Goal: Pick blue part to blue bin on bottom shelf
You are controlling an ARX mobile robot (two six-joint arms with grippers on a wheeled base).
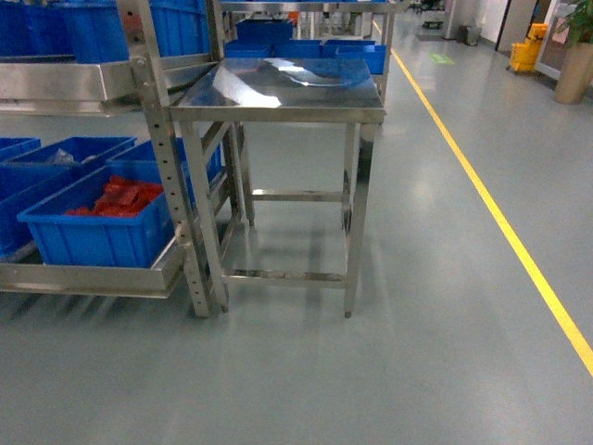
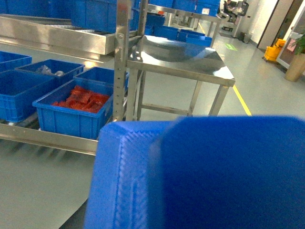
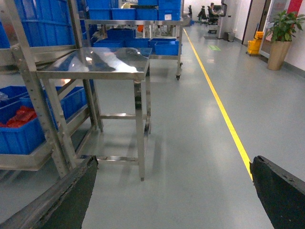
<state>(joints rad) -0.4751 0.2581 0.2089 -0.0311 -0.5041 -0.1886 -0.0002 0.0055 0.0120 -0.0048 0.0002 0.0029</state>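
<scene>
I see the right gripper (image 3: 174, 200) wide open, holding nothing, facing the steel table (image 3: 95, 62). A blue thing fills my left camera; the left gripper holds it. Left of the table, bins sit on the bottom shelf (image 1: 83, 276). I can see the blue part.

Steel bottom shelf (image 1: 83, 278), blue crates (image 1: 93, 236) on it, steel table (image 1: 278, 93) beside

One steel table (image 1: 278, 91) stands beside one steel rack (image 1: 157, 139). On the rack's bottom shelf (image 1: 93, 276), five blue crates show in the left wrist view, possibly more beyond the frame edge: one (image 2: 76, 112) holds red netted material, one (image 2: 47, 71) a clear bag. One yellow floor line (image 1: 491, 209) runs past. One potted plant (image 3: 281, 38) stands far off.
</scene>
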